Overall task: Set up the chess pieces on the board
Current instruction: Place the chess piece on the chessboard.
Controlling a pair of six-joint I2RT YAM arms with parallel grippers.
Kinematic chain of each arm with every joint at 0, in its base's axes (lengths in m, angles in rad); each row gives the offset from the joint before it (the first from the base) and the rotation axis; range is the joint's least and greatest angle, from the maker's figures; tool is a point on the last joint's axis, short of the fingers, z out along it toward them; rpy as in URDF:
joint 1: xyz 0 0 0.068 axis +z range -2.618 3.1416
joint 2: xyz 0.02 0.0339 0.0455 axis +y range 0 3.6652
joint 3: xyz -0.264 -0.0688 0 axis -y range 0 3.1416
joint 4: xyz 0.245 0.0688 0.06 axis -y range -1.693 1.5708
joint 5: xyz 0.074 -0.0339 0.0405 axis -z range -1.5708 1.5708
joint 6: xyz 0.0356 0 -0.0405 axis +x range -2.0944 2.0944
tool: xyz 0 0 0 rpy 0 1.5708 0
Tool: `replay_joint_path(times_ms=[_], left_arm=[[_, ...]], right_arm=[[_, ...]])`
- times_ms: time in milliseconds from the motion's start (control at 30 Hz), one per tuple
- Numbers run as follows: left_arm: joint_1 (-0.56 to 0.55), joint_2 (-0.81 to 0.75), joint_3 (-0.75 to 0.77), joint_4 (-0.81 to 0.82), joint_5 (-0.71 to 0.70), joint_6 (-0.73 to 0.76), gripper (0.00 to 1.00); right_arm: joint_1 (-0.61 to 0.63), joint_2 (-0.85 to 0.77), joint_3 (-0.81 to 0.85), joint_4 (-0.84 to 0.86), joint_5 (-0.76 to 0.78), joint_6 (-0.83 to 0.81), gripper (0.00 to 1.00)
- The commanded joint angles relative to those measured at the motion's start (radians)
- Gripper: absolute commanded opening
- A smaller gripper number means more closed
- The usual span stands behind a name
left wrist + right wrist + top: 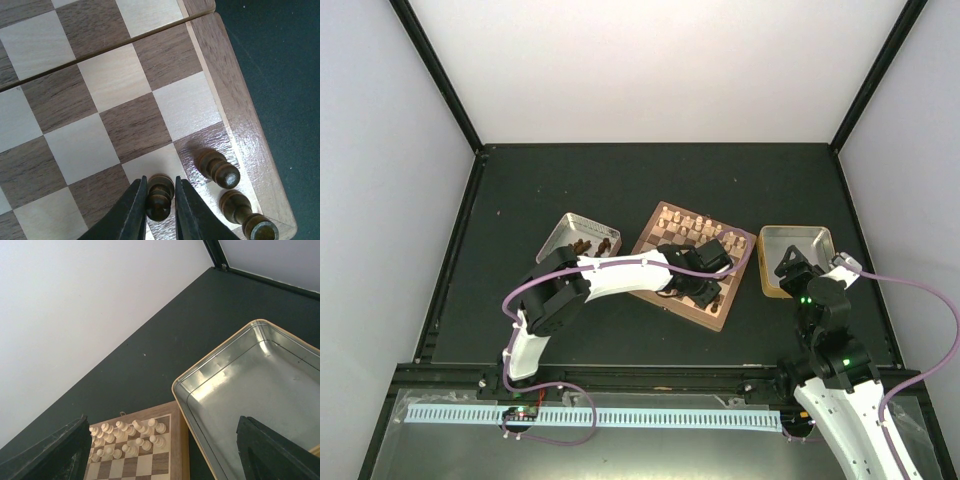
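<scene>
**Top view.**
- Board [658, 245]: lies at an angle in the middle of the dark surface [620, 180].
- Cream pieces [692, 226]: stand in its two far rows.
- Left tray [560, 228]: just beside the board's left corner. It holds a small heap of dark pieces [592, 245] not yet set out.
- Left end effector [705, 290]: low over the board's near right corner.
- Right tray [798, 230]: to the right of the board.
- Right end effector [788, 262]: hangs over that tray's near left edge.

**Left wrist view.**
- Left end effector [160, 182]: clenched on one dark piece, the held piece [159, 197], with a finger against each side of its body. Whether its base touches the board cannot be told.
- Two more dark pieces [217, 167] stand just beside it, along the board's rim [235, 115].

**Right wrist view.**
- Right end effector [162, 422]: released, fingers spread wide, grasping nothing.
- Below it are the right tray's rim [175, 385] and the board corner [150, 465] with the cream pieces [130, 435].

**Handling (judged).**
- The dark pieces look light, stiff and smooth-turned, so they are likely to slip or topple.
- Hold them at the narrow waist under the head, coming from straight above.
- Set each one down level, keeping clear of its close neighbours.
</scene>
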Motion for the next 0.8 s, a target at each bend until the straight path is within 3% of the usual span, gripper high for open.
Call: replay_joint_path(times_ms=[0,333,600,767], left_arm=[[-0.005,0.019,0.019,0.018,0.0,-0.015,0.19],[0.001,-0.034,0.015,0.01,0.014,-0.018,0.31],[0.037,-0.189,0.006,-0.025,0.016,-0.075,0.43],[0.089,-0.266,-0.036,-0.032,-0.025,-0.112,0.45]], right_arm=[[0.005,-0.005,0.002,0.0,0.006,0.008,0.8],[0.005,-0.009,0.005,-0.003,0.004,0.011,0.8],[0.005,-0.02,0.022,-0.014,0.008,0.007,0.8],[0.005,-0.019,0.022,-0.014,0.005,0.006,0.8]])
